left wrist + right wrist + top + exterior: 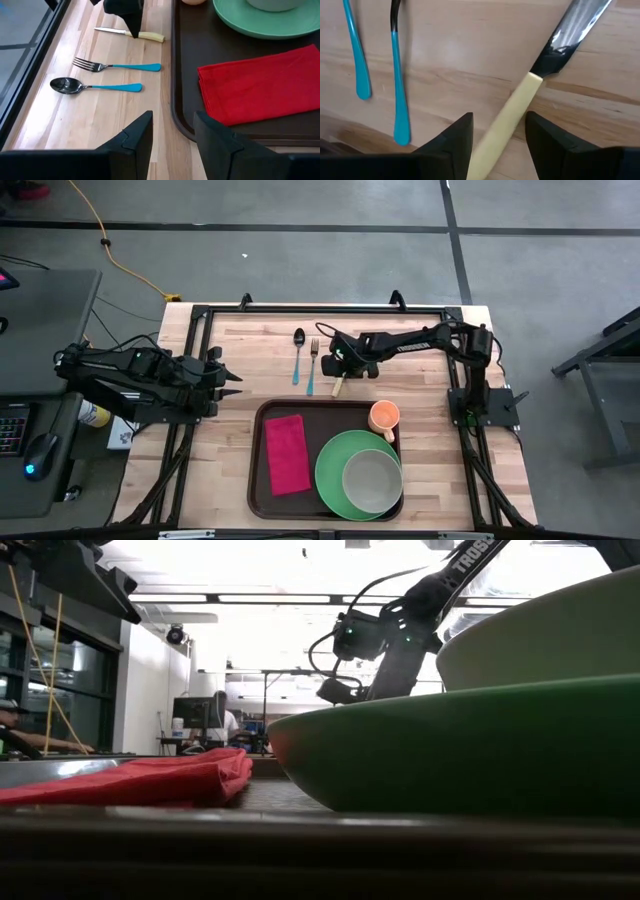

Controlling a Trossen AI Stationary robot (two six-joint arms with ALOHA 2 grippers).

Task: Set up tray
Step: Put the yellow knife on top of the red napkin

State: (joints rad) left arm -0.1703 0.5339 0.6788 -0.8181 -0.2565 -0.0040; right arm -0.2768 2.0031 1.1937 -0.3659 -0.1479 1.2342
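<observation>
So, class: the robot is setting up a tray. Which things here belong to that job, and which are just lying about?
Job:
dark brown plastic tray
red cloth napkin
green plate
pale bowl
orange cup
cream-handled knife
blue-handled fork
blue-handled spoon

Lying about:
yellow cable
computer mouse

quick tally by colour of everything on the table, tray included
Blue-handled: 2, spoon and fork
Cream-handled: 1, knife
Orange: 1, cup
Red: 1, napkin
Green: 2, plate and the paler bowl on it
Dark brown: 1, tray
Total: 8
</observation>
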